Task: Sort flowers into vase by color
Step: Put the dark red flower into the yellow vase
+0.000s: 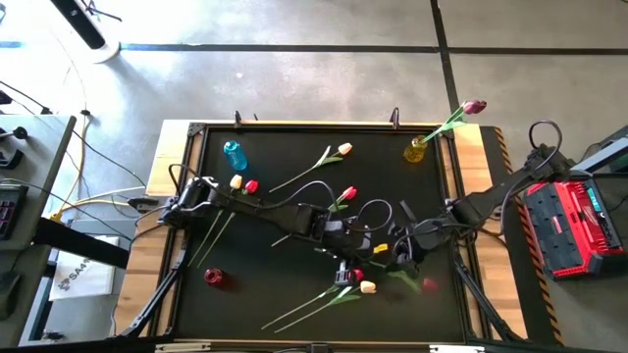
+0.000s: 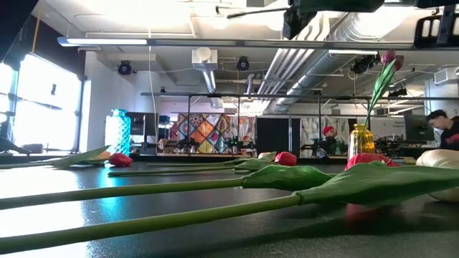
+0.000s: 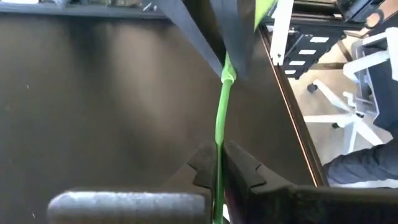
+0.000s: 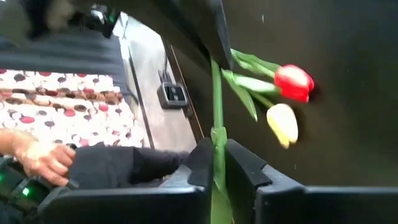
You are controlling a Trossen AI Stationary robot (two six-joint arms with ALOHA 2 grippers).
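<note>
The left gripper [image 3: 217, 177] is clamping a green stem [image 3: 221, 118] between its fingers near the table's centre. The right gripper [image 4: 217, 171] is pinching the same stem [image 4: 216, 99] from about four o'clock. Red tulip [image 4: 293, 82] and cream tulip [image 4: 282, 123] are lying just beside it. At one o'clock, a yellow vase [image 1: 416, 150] is holding a pink tulip [image 1: 474, 106].
</note>
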